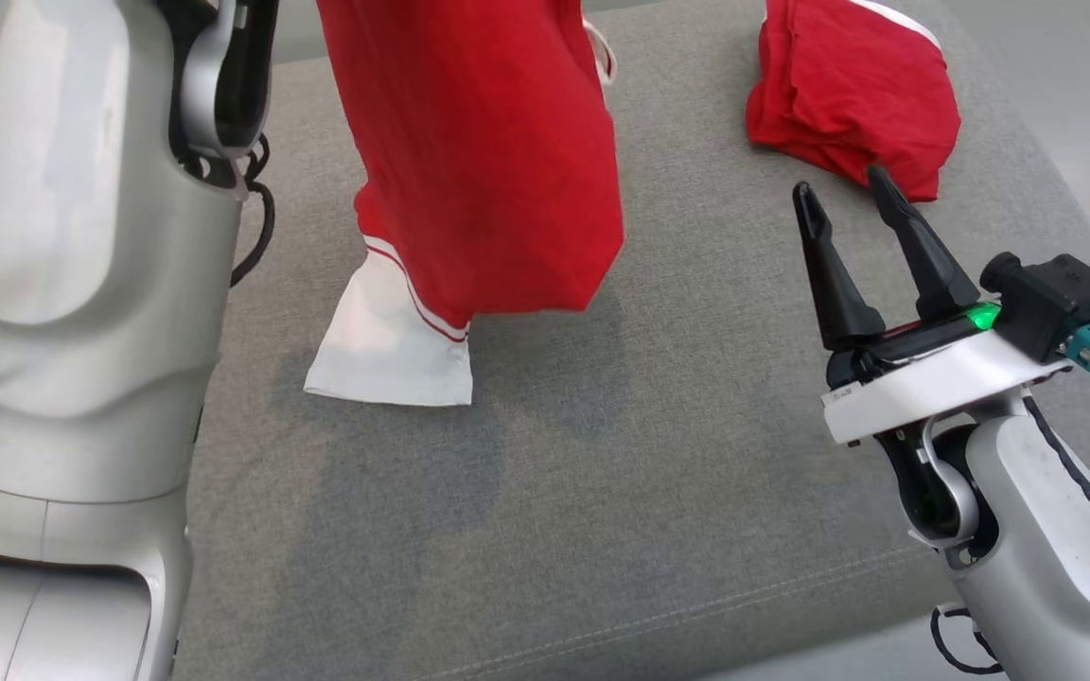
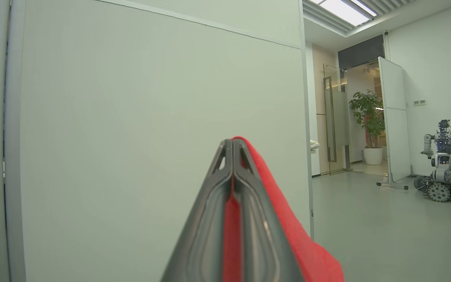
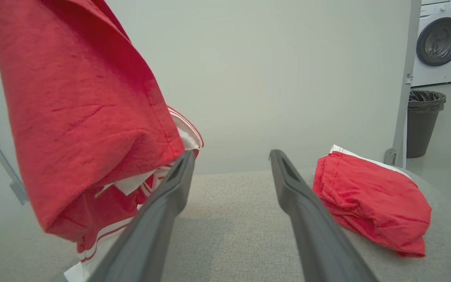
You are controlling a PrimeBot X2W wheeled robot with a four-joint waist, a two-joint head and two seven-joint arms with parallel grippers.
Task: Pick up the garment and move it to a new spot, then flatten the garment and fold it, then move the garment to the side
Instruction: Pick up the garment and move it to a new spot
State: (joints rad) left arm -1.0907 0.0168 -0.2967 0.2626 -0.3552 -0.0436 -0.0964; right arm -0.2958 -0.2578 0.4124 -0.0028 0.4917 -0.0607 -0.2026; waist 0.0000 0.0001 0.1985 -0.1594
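A red garment with white, red-striped trim hangs above the grey cushion; its white cuff rests on the fabric. In the left wrist view my left gripper is shut on the garment, red cloth pinched between its fingers and draping to the right. My right gripper stands open at the right, empty, fingertips close to a second, folded red garment. Through the right wrist view the open right gripper frames bare cushion, with the hanging garment to its left and the folded one to its right.
My pale left arm fills the left edge of the head view. A partition wall stands behind the cushion. Farther off are a black bin, a washing machine, a potted plant and another wheeled robot.
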